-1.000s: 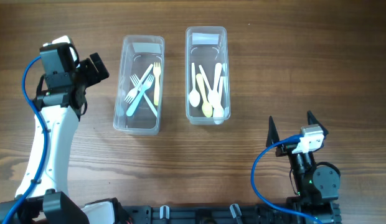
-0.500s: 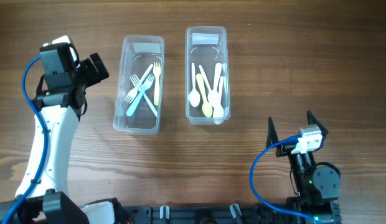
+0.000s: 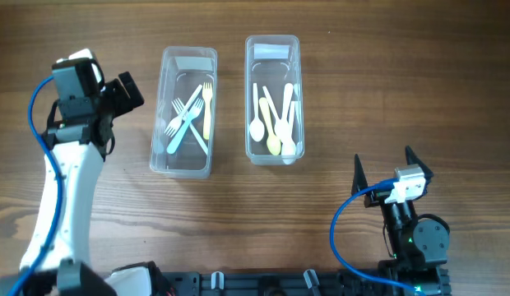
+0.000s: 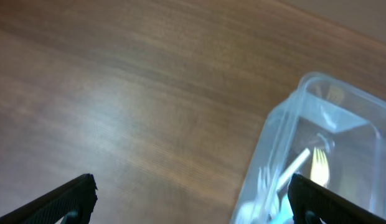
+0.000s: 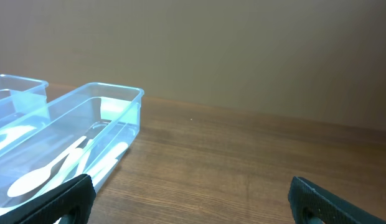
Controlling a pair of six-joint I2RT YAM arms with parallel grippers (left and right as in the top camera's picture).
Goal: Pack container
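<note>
Two clear plastic containers stand side by side. The left container (image 3: 184, 111) holds several forks, white, blue and yellow; it shows in the left wrist view (image 4: 317, 155) at the right. The right container (image 3: 272, 99) holds several spoons, white and yellow; it shows in the right wrist view (image 5: 75, 143) at the left. My left gripper (image 3: 127, 90) is open and empty, left of the fork container; its fingertips (image 4: 71, 196) show at the bottom corners. My right gripper (image 3: 382, 168) is open and empty near the front edge, right of the containers.
The wooden table (image 3: 362, 90) carries both containers. A blue cable (image 3: 345, 226) loops beside the right arm's base. A plain wall (image 5: 243, 50) rises behind the table in the right wrist view.
</note>
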